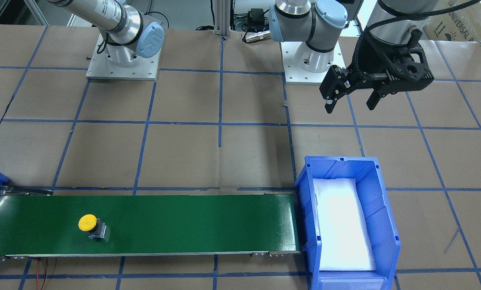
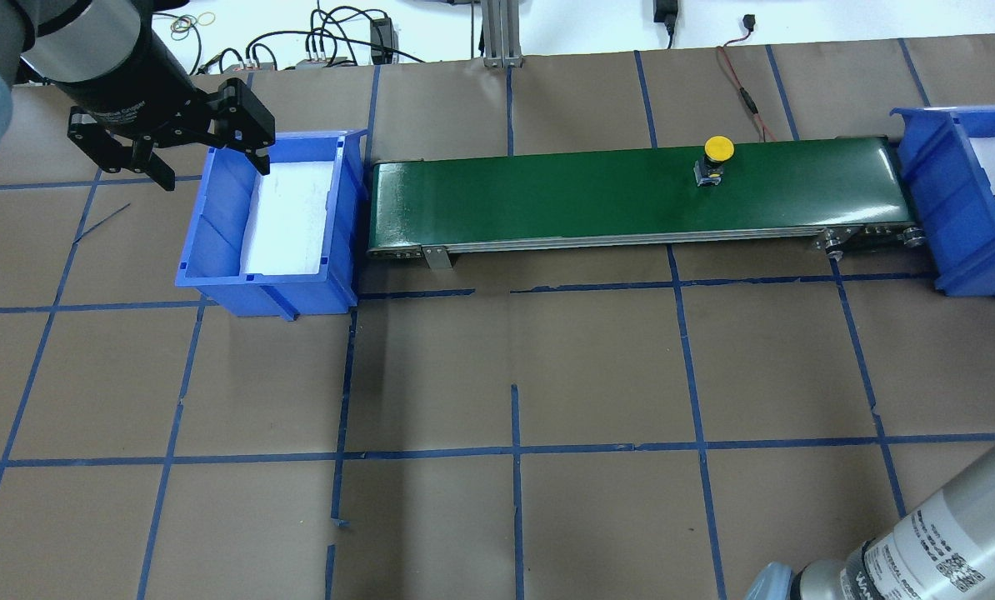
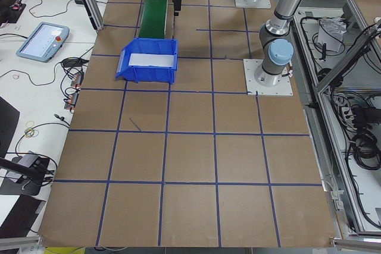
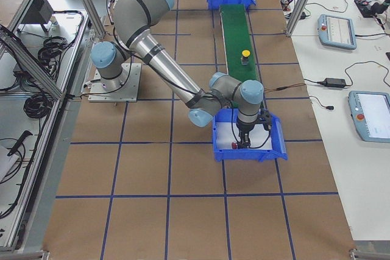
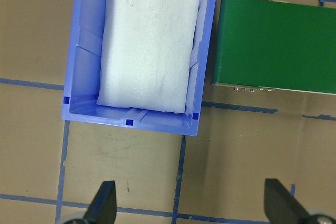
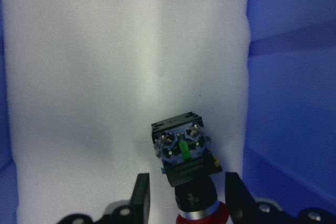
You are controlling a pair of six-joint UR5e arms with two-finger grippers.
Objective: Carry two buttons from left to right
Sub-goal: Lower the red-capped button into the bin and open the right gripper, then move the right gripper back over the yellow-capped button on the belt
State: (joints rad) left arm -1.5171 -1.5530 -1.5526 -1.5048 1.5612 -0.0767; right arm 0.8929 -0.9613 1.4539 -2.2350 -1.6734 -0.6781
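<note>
Green conveyor belt spans the brown-papered tabletop between two blue bins, each lined with white foam. The yellow button stands upright on the belt, towards its right end and nearer the edge away from the robot. The red button lies on its side on the foam pad inside the right bin, its black-and-blue terminal end pointing towards the wrist camera. The right gripper is lowered into that bin with its fingers spread either side of the button's neck, a strip of foam showing in each gap, so it grips nothing. The left gripper hangs above the tabletop off the robot-side end of the left bin, jaws wide apart and empty. Only foam lies in that bin.
</note>
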